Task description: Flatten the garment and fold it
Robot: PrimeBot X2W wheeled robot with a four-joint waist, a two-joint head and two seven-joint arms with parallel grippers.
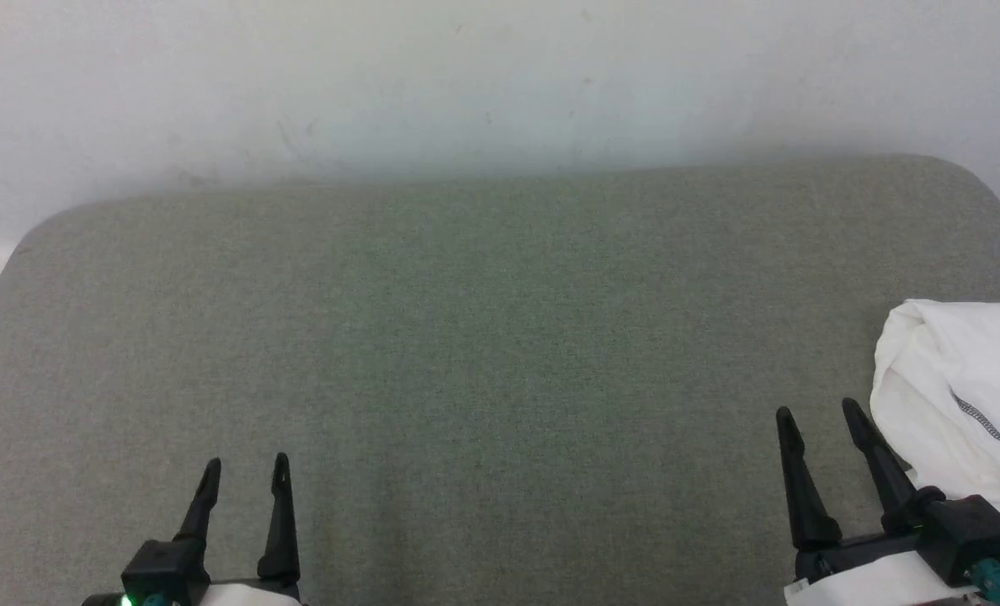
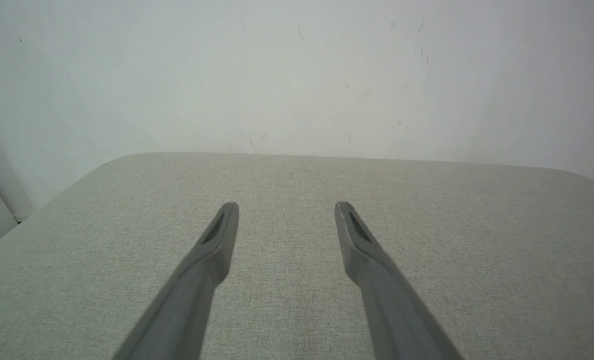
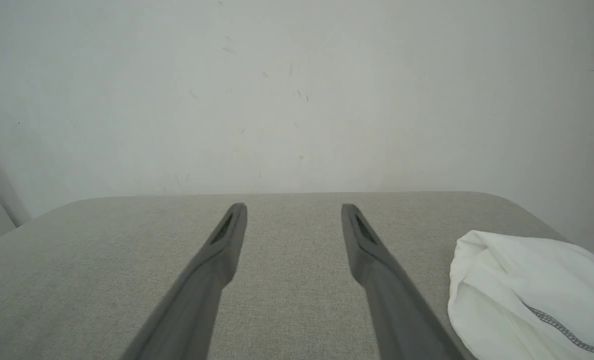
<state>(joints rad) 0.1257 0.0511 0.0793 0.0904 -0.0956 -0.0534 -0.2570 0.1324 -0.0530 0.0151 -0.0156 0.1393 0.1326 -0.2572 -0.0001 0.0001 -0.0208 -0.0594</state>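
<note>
- Biggest thing by far is the surface (image 1: 483,337): grey-green woven fabric with rounded far corners, and pretty much bare across the middle and left.
- Behind it is a plain whitish wall (image 1: 500,76) with a few faint scuffs and marks on it.
- The garment (image 1: 963,396) sits bunched in a crumpled white heap at the right edge of the surface, on the robot's right side. Part of it runs out of the head view, so no idea how far it spreads.
- The right pincer (image 1: 818,410) is at the lower right with its two dark fingers spread apart and nothing between them, just fabric surface showing in the gap. The heap is just beside its outer finger; I can't tell if the cloth actually brushes it.
- The left pincer (image 1: 247,461) is at the lower left, also wide open and empty. It hangs over bare surface, well apart from the garment.
- Smallest bit: a dark grey stitched seam (image 1: 992,431) running diagonally across the lower folds of the heap.
</note>
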